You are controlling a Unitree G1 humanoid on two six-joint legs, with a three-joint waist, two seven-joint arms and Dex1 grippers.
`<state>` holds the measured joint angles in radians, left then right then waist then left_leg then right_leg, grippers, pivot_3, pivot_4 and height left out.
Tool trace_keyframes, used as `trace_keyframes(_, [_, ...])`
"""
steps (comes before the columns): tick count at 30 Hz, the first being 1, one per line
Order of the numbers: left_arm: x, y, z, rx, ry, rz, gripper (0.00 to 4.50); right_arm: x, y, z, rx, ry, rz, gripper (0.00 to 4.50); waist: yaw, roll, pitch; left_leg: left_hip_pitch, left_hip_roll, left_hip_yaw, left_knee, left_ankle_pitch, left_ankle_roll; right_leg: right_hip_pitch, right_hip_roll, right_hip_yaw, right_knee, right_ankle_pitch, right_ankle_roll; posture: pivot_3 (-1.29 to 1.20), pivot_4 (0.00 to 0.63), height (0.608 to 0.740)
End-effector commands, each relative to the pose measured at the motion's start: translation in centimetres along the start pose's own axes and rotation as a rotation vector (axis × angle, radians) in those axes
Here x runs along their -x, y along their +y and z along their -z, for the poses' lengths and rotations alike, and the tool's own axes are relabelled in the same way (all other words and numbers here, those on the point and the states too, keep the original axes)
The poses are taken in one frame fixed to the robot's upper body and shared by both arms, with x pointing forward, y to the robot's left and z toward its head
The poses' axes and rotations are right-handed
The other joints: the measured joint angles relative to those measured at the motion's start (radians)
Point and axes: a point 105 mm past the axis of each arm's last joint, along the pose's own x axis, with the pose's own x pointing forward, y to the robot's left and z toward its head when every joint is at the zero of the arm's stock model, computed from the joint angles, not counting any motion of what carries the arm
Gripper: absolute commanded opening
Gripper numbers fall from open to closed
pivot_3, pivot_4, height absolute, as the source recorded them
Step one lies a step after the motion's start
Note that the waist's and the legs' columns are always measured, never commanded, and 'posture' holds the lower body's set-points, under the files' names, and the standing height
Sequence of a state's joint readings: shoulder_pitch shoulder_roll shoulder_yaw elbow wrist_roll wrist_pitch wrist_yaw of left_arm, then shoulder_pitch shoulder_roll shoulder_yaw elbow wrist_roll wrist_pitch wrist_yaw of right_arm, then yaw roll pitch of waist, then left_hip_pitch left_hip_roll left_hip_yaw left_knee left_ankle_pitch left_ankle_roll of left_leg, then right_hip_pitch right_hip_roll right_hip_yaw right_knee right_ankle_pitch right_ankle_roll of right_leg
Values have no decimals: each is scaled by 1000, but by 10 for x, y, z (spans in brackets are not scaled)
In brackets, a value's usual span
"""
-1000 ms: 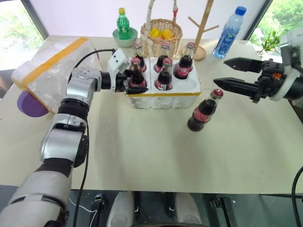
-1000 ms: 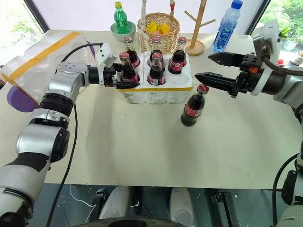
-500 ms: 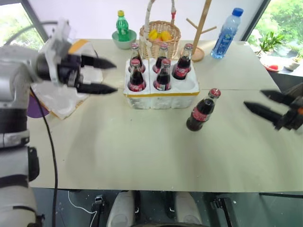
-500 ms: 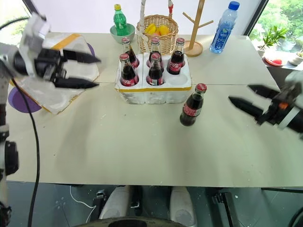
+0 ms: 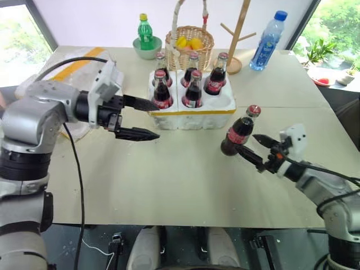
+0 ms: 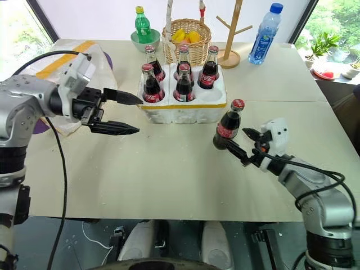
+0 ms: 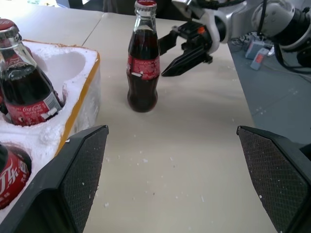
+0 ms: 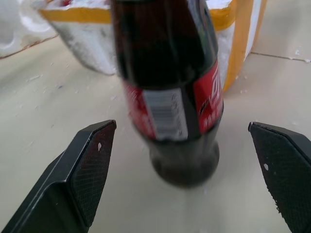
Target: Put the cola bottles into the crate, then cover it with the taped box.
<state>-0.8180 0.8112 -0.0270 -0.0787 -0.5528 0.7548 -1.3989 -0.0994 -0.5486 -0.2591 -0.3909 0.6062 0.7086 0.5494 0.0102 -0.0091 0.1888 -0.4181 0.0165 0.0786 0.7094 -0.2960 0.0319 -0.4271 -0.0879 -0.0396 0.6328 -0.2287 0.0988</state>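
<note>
So the last small glass cola bottle [image 5: 241,131] stands loose on the tabletop [image 5: 169,180] beside the white foam crate [image 5: 194,109]; right gripper [image 5: 253,149] fingers wide open around it could tip it. Left gripper [image 5: 140,119] open, empty.

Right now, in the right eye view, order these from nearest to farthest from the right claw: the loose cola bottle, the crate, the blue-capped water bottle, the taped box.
1. Loose cola bottle: upright on the table just ahead of the open right claw.
2. Crate: mid-table, beyond the bottle.
3. Blue-capped water bottle: far edge.
4. Taped box: far left corner.
</note>
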Motion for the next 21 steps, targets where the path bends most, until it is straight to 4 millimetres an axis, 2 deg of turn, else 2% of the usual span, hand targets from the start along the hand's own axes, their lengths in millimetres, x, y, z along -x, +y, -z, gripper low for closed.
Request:
trace_keyframes(1, [1, 0, -11, -55, -10, -9, 4430, -17, 3, -8, 12, -49, -15, 4500, -1, 0, 0, 0, 0, 0, 0, 0, 0, 0, 0, 0, 0, 0, 0, 0, 150, 740])
trace_keyframes(4, [1, 2, -12, -63, -6, -16, 4430, -33, -3, -9, 6, -64, 2, 4500, -3, 0, 0, 0, 0, 0, 0, 0, 0, 0, 0, 0, 0, 0, 0, 0, 150, 740])
trace_keyframes(7, [1, 4, -14, -70, -8, -32, 4500, -40, -5, -16, 13, -84, -3, 3621, 2, 0, 0, 0, 0, 0, 0, 0, 0, 0, 0, 0, 0, 0, 0, 0, 150, 740])
trace_keyframes(8, [2, 4, -15, -72, -10, -39, 4500, -38, -2, -24, 21, -104, -29, 3149, 3, 0, 0, 0, 0, 0, 0, 0, 0, 0, 0, 0, 0, 0, 0, 0, 150, 740])
trace_keyframes(9, [3, 4, -16, -73, -12, -45, 4500, -36, 2, -32, 23, -126, -59, 2865, 3, 0, 0, -1, 0, 0, 0, 0, 0, 0, 0, 0, 0, 0, 0, 0, 150, 740])
trace_keyframes(11, [4, 4, -16, -73, -15, -53, 4500, -32, 10, -47, 29, -163, -110, 2897, 1, 1, 0, -1, 0, 0, 0, 0, 0, -1, 0, 0, 0, 0, 0, 0, 150, 740])
trace_keyframes(15, [8, 6, -12, -70, -9, -89, 4500, -22, 33, -114, 77, -305, -279, 2897, -8, 3, 3, -4, 0, 1, 0, 0, 0, -4, 0, 1, 0, 0, 0, 0, 150, 740])
trace_keyframes(18, [8, 7, -11, -67, -17, -103, 4500, -36, 30, -144, 125, -331, -277, 2897, -21, 3, 3, -4, 0, 1, 0, 0, 0, -5, 0, 3, 2, 0, 0, 0, 150, 740])
trace_keyframes(21, [7, 9, -10, -67, -22, -113, 4500, -58, 24, -162, 149, -338, -250, 2897, -23, 2, 2, -4, 1, 1, -1, 0, 0, -5, 1, 2, 2, 0, 0, 0, 150, 740])
